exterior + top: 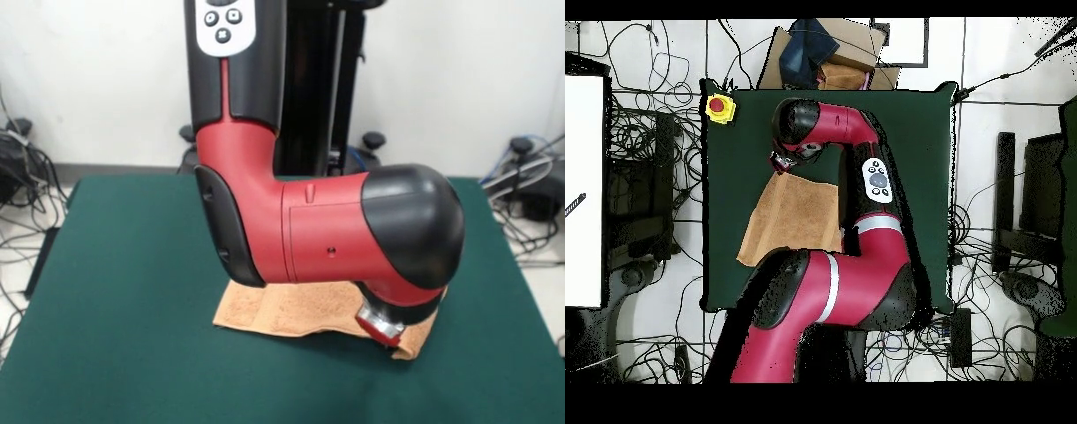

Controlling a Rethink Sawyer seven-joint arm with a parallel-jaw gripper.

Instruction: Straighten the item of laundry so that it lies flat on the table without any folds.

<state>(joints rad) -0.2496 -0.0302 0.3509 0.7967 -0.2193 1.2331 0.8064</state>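
Green table [124,353] fills the front view, with the towel [291,311] lying near its middle, mostly spread, its right front corner folded up in a small roll. At that corner the arm [327,234] bends low over the towel, and the gripper [386,334] sits down on the roll. Whether its fingers are apart or together cannot be told. Overhead, a yellow box with a red button [719,107] sits on the table corner beyond the towel.
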